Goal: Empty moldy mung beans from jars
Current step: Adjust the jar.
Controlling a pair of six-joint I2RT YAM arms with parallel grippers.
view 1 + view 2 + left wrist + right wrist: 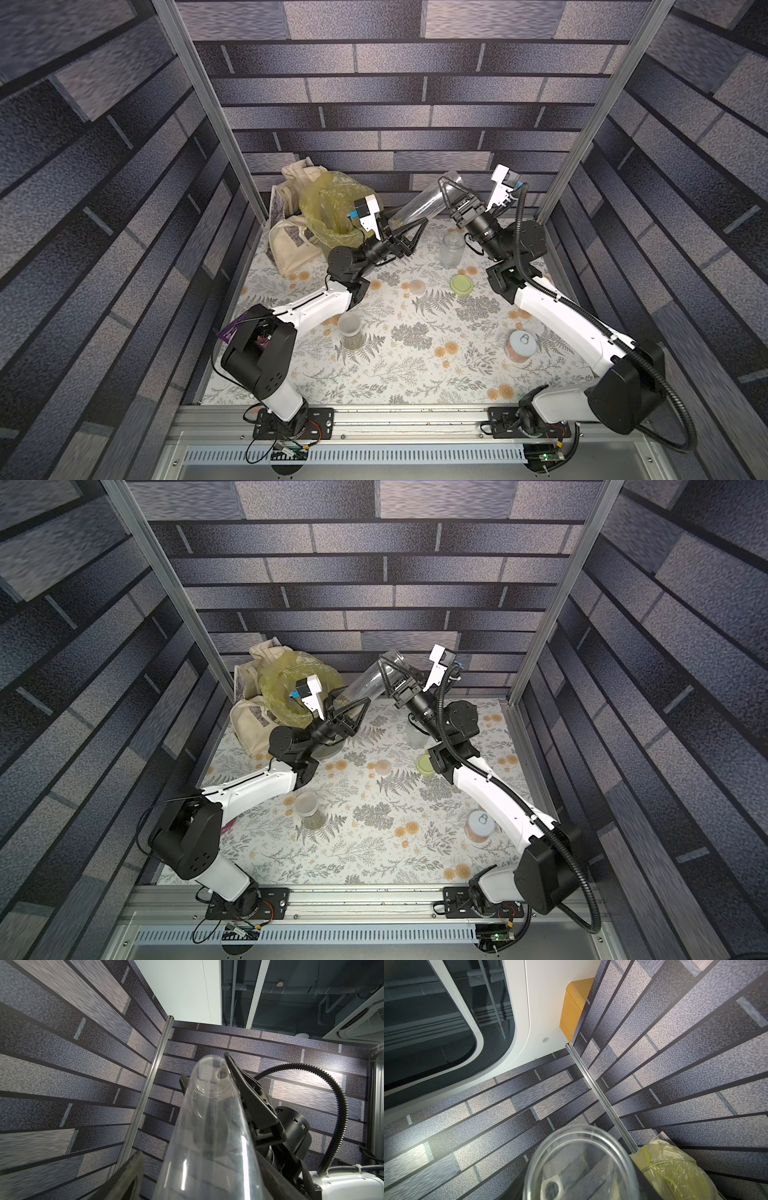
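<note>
Right tool (446,185) clamps the tilted tall jar (419,205) at its upper end, near the back wall (415,137). Left tool (349,702) straddles the lower end with its jaws open. Mung beans (397,222) are pooled there, just beside the bin (324,199) rim.

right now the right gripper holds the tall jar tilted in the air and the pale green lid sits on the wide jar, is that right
Not the lid. The pale green lid lies flat on the table beside the wide jar, which stands open, as both top views show. The right gripper does hold the tall jar tilted in the air.
</note>
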